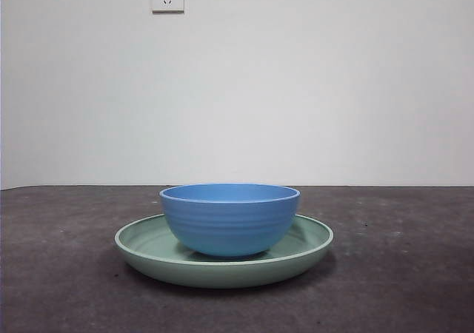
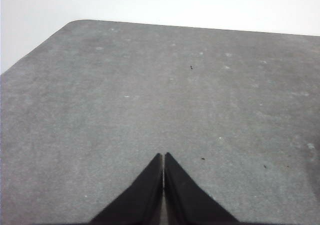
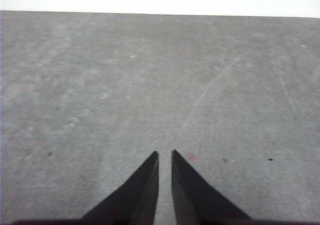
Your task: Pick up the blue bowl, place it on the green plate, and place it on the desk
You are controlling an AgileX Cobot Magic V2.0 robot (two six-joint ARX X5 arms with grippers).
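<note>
Front view's showing the blue bowl (image 1: 229, 220) sitting in the green plate (image 1: 222, 263); looks light, stiff, slick, so I'd be pinching its rim at 3 o'clock. Left gripper (image 2: 163, 156) is sitting closed and empty, right gripper (image 3: 164, 154) barely cracked, empty.

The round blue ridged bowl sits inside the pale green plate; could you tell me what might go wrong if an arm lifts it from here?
1. The round blue ridged bowl rests in the shallow, glossy pale green plate, so a grasp could drag or tip the plate.
2. Both the left gripper and the right gripper see only bare dark grey desk, so either needs a long approach.
</note>
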